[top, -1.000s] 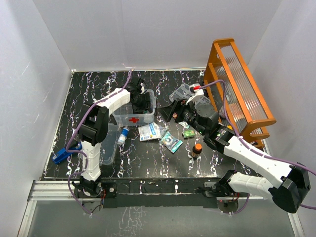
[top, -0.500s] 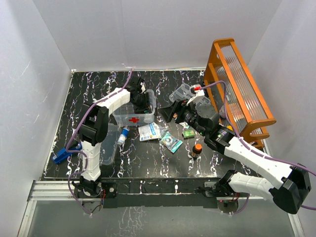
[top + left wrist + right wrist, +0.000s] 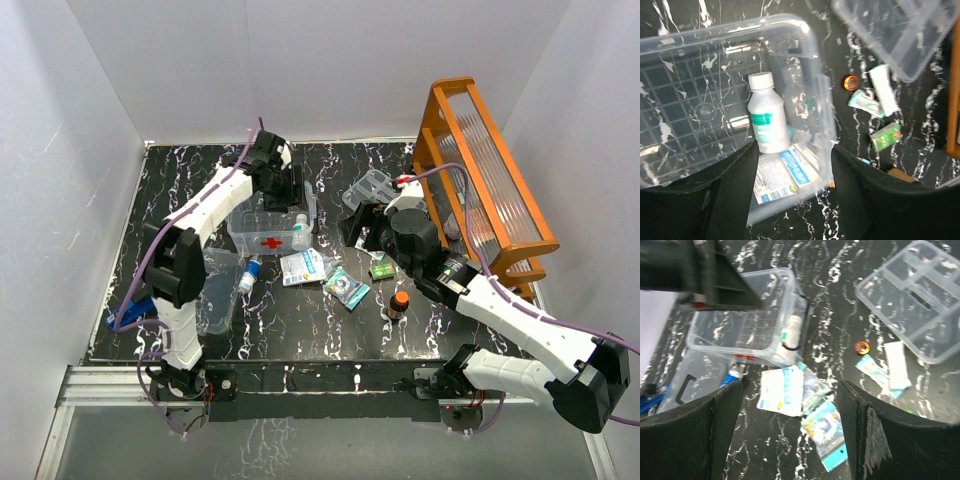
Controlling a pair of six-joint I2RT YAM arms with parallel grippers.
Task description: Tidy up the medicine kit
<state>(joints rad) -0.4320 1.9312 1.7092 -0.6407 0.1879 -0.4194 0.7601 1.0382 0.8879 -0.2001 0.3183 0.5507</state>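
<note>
The clear medicine kit box (image 3: 262, 238) with a red cross stands left of centre. A white bottle (image 3: 300, 232) lies inside at its right end, also seen in the left wrist view (image 3: 765, 121). My left gripper (image 3: 282, 188) hovers above the box's far side, open and empty (image 3: 795, 200). The clear divided tray (image 3: 372, 187) lies to the right, behind my right gripper (image 3: 357, 226). That gripper is open and empty (image 3: 790, 440) above a white packet (image 3: 782, 390) and a teal packet (image 3: 830, 427). The clear lid (image 3: 216, 290) with a black handle lies at the front left.
A tall orange rack (image 3: 490, 185) stands at the right edge. A blue tube (image 3: 250, 275), green box (image 3: 381, 268) and brown bottle with orange cap (image 3: 399, 303) lie in front of the kit. A blue object (image 3: 125, 316) sits at the front left. White walls surround the table.
My left gripper has risen out of the box, leaving the white bottle inside. My right gripper has shifted slightly to the right.
</note>
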